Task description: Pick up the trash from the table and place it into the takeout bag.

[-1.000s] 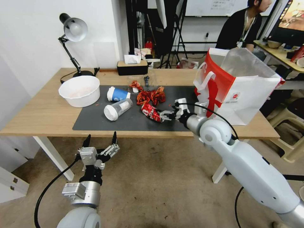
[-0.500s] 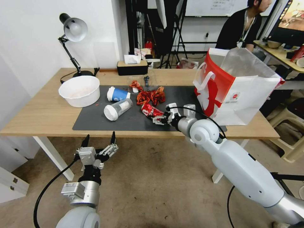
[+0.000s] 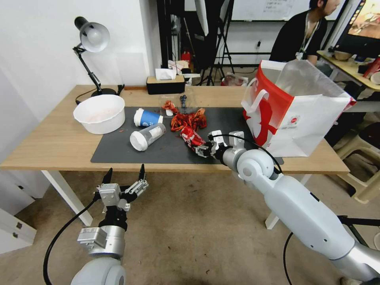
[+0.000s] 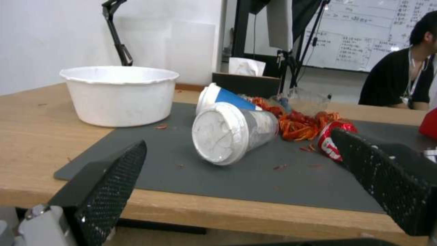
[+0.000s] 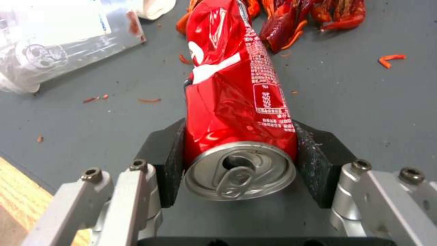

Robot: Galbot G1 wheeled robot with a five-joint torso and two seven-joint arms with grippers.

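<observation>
Squeezing: our right gripper (image 3: 202, 149) pinches the crushed red soda can (image 3: 191, 138) near its silver top end, one black pad (image 5: 169, 160) pressed on each side.
Can: we hold it over the large dark grey mat (image 3: 158, 148), its far end pointing at the pile of red shell scraps (image 3: 189, 120).
Left gripper: our left gripper (image 3: 124, 179) hangs low in front of the table edge, its two black fingers (image 4: 109, 191) spread wide with nothing between them.
Table: we see the long light-wood table (image 3: 51, 142) with white legs under the mat.
Bag: we see the big boxy white and red paper takeout bag (image 3: 297, 114) standing open on the right end of the table, just beside our right arm.
Cups: the clear cup with a white lid (image 3: 147, 136) lies on its side on the mat, and the blue paper cup (image 3: 147, 117) lies just behind it.
Bowl: we see a round white plastic bowl (image 3: 99, 113) upright at the mat's left edge.
Lamp: a black desk lamp (image 3: 92, 43) stands at the back left corner.
</observation>
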